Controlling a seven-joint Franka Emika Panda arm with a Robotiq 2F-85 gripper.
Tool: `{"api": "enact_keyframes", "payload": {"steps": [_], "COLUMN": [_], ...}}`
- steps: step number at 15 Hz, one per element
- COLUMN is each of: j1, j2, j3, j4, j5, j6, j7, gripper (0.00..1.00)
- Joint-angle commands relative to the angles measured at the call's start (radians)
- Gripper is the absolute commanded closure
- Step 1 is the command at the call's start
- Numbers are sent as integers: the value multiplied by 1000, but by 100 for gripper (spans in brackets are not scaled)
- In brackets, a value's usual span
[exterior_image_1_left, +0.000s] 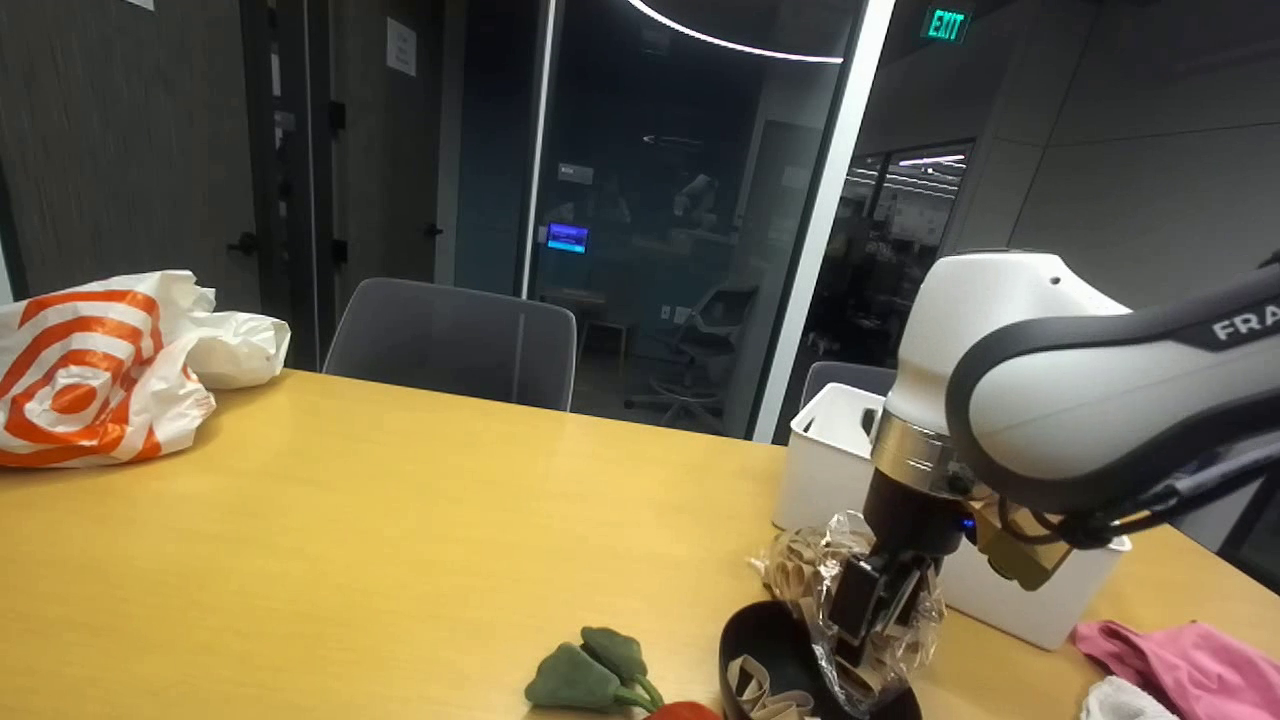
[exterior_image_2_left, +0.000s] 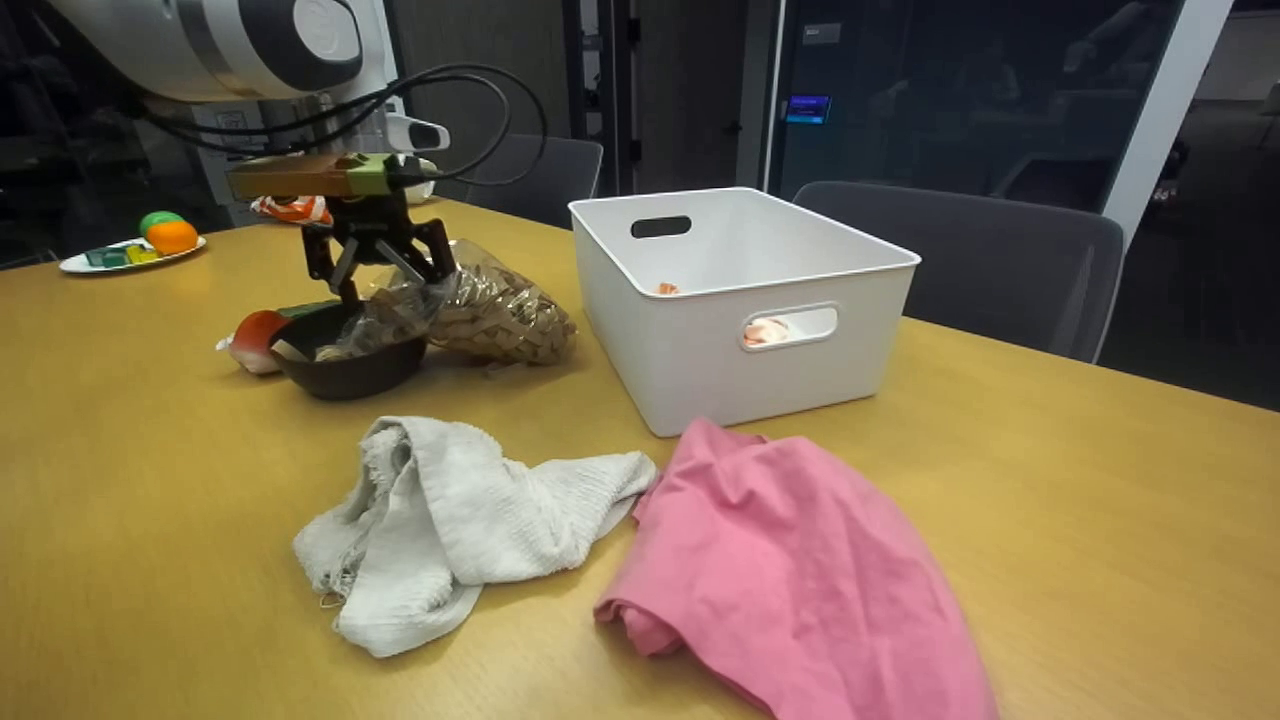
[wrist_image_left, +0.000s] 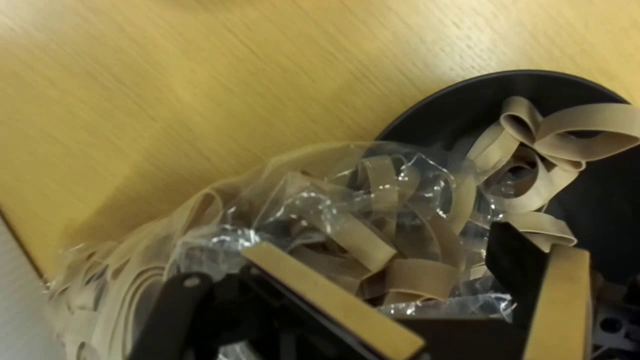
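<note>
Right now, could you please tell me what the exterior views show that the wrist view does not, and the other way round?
Only the exterior views show the pink cloth, the white cloth and the grey chairs.

Only the wrist view shows the tan strips on the open gripper.

All share the gripper, the clear bag, the dark bowl, the tan bands in each, and the table; the pale surface at the wrist view's left may be the white bin.

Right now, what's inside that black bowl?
Tan looped strips show in the black bowl, where one end of a clear bag also reaches in. Whatever lies beneath the bag or behind the fingers is covered.
</note>
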Motion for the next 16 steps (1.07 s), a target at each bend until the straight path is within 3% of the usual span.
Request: {"api": "enact_keyframes", "payload": {"steps": [1, 3, 4, 5, 13, 16], "j1": [5, 5, 5, 6, 6, 4], "j2": [-4, -3, -3, -4, -14, -30], "j3": [6, 6, 7, 7, 7, 6], "j4": [-19, -22, -23, -23, -21, -19], "j5": [-113, -144, -154, -163, -135, -78], "j6": [41, 44, 43, 45, 42, 33], "j7": [124, 158, 174, 184, 188, 149], "gripper": [0, 0, 25, 25, 88, 94]}}
